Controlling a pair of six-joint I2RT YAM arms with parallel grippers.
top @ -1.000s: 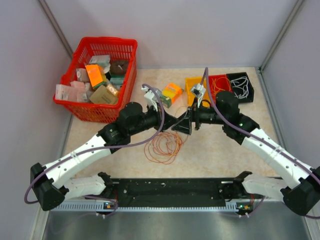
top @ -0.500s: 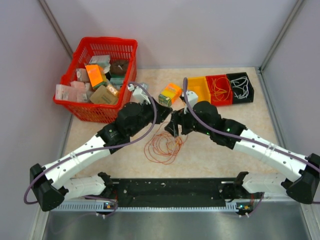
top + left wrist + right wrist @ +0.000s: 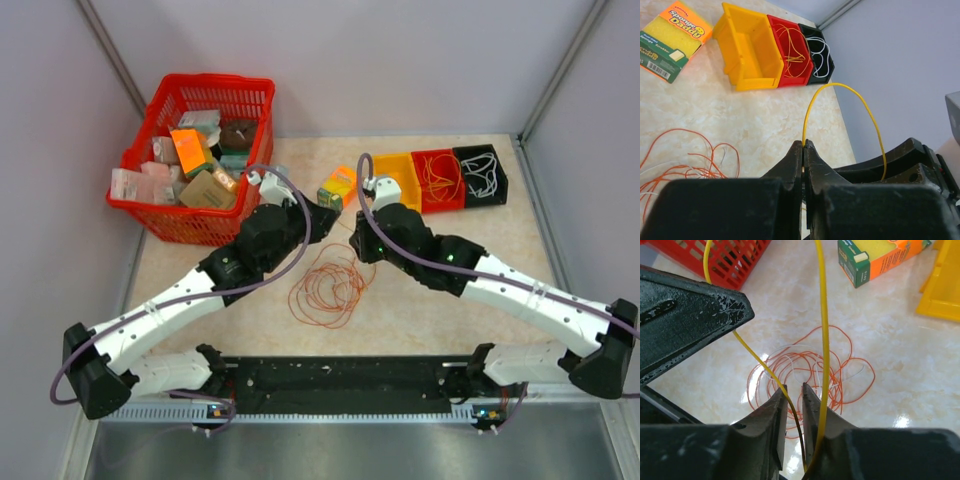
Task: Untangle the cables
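Cables (image 3: 330,288), orange and white, lie in loose loops on the bench (image 3: 400,315) at mid-frame in the top view. Left jaws are clenched on a yellow cable (image 3: 838,84) arching up from them. Right jaws stand narrowly apart around that cable; whether they pinch it cannot be told.

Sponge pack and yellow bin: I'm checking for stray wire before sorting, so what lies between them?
Nothing. In the left wrist view the tabletop between the sponge pack and the yellow bin is bare.
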